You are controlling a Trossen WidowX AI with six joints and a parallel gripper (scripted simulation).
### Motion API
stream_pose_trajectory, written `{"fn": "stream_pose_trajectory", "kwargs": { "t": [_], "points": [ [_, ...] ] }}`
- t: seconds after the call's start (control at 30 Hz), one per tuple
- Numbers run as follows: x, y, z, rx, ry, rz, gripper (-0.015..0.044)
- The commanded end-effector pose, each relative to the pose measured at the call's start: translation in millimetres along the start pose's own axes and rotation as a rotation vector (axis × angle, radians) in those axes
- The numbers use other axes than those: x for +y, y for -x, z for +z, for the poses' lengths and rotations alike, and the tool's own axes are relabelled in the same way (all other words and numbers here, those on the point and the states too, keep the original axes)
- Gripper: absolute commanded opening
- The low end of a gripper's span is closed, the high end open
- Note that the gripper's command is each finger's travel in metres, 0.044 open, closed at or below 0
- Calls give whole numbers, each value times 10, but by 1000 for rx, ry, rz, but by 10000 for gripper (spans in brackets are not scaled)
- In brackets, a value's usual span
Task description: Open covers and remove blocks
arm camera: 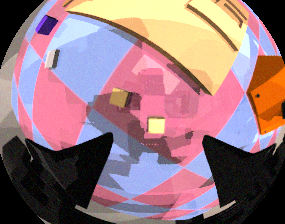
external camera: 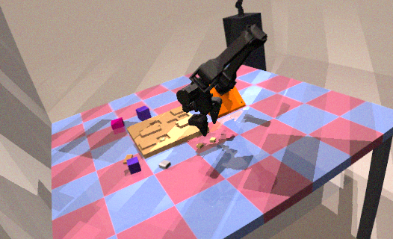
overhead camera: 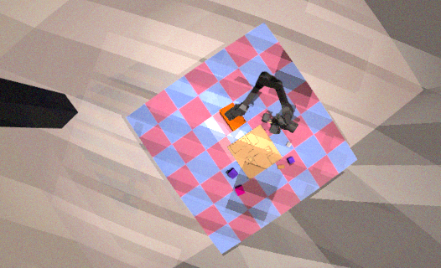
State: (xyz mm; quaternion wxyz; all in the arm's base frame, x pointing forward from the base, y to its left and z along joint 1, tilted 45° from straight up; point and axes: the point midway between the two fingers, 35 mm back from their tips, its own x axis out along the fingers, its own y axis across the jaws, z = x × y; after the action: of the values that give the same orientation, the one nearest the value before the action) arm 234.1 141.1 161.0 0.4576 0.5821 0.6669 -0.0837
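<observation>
The tan puzzle board [overhead camera: 272, 140] [external camera: 146, 151] [arm camera: 168, 35] lies flat, with recesses and slots on top; cover positions are too small to tell. My gripper [overhead camera: 269, 124] [external camera: 209, 128] [arm camera: 160, 139] is open and empty, above the table beside the board. Below it are a pale yellow block [external camera: 212, 140] [arm camera: 156, 125] and a tan block [external camera: 199, 146] [arm camera: 119, 97]. A purple block [overhead camera: 232, 172] [external camera: 143, 113], a magenta block [overhead camera: 240, 190] [external camera: 117, 125], another purple block [overhead camera: 291, 160] [external camera: 134, 165] [arm camera: 46, 25], a whitish block [overhead camera: 288, 144] [external camera: 164, 164] [arm camera: 52, 59] and a tan piece [overhead camera: 281, 167] [external camera: 128, 159] lie off the board.
An orange sloped block [overhead camera: 236, 125] [external camera: 232, 102] [arm camera: 268, 100] stands by the arm's base, near the board. The table [overhead camera: 158, 105] [external camera: 197, 194] is chequered pink and blue. Broad shadows cross it. A black pedestal [external camera: 260, 56] stands beyond the table.
</observation>
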Motion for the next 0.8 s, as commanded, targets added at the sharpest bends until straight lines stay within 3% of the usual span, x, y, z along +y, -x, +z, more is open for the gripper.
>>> {"fn": "stream_pose_trajectory", "kwargs": {
  "t": [0.0, 0.27, 0.77],
  "points": [
    [7, 172, -23, 2, 8, 11, 440],
    [-9, 313, -38, 4, 6, 13, 440],
    [307, 331, 565, -12, 736, 1, 46]
  ]
}}
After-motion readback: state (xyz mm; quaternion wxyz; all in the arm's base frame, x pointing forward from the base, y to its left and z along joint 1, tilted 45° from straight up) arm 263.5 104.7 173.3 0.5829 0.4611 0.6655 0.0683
